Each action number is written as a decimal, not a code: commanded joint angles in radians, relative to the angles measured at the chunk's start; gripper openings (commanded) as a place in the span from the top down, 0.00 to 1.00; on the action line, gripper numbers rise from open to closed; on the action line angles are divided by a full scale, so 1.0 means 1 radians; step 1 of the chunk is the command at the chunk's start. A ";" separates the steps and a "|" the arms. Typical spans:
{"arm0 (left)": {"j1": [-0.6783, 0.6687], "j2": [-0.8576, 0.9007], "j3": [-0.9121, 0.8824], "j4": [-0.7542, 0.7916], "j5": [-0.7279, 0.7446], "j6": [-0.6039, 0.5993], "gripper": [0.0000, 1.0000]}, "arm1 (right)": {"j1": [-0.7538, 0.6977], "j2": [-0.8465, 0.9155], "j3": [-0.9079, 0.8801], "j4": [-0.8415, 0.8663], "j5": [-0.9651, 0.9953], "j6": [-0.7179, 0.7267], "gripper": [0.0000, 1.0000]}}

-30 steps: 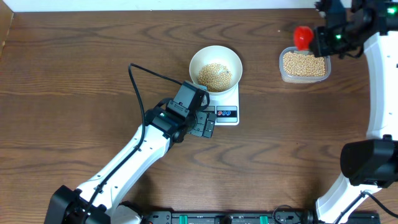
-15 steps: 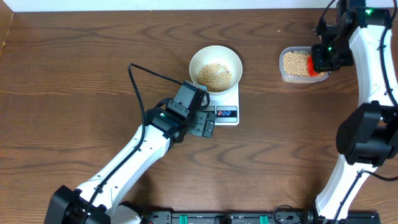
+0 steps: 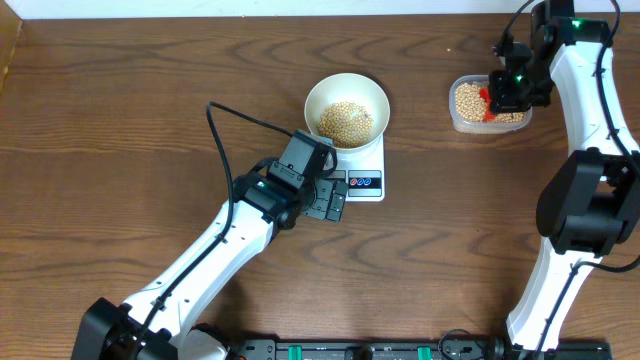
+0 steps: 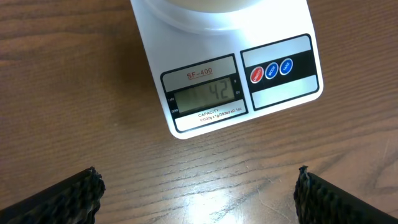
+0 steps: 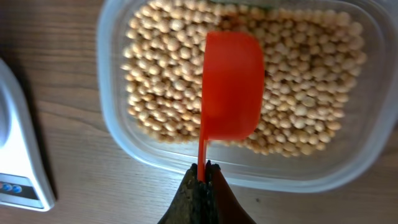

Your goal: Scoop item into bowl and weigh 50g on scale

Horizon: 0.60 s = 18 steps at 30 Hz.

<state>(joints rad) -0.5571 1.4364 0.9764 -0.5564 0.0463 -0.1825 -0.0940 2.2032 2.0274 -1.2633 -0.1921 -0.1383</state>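
Observation:
The white bowl (image 3: pixel 346 110) stands on the white scale (image 3: pixel 366 172) and holds a heap of beige beans (image 3: pixel 345 121). My left gripper (image 3: pixel 336 200) hovers open just in front of the scale. In the left wrist view the scale's display (image 4: pixel 204 94) reads 42, and the left gripper (image 4: pixel 199 194) has only bare wood between its fingers. My right gripper (image 5: pixel 203 170) is shut on the thin handle of a red scoop (image 5: pixel 231 87). The scoop's cup lies over the beans (image 5: pixel 161 93) in the clear tub (image 3: pixel 488 124). I cannot tell whether the cup holds any beans.
A corner of the scale (image 5: pixel 17 163) shows at the left of the right wrist view. The tub's rim (image 5: pixel 292 177) lies between the right gripper and the beans. A black cable (image 3: pixel 228 125) loops from the left arm over the table.
The right arm has swung the red scoop from above the middle of the tub's far edge down over the beans inside it. The left arm, bowl and scale have not moved.

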 commanded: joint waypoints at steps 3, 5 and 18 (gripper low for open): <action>0.002 -0.008 -0.008 0.001 -0.013 0.006 0.00 | 0.003 0.009 -0.003 0.007 -0.096 0.011 0.99; 0.002 -0.008 -0.008 0.001 -0.013 0.005 0.00 | -0.002 0.008 -0.003 0.007 -0.098 0.011 0.99; 0.002 -0.008 -0.008 0.001 -0.013 0.006 0.00 | -0.171 -0.002 0.002 -0.056 -0.429 -0.114 0.99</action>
<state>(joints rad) -0.5571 1.4364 0.9764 -0.5564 0.0463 -0.1825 -0.2226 2.2036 2.0274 -1.3079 -0.4858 -0.1944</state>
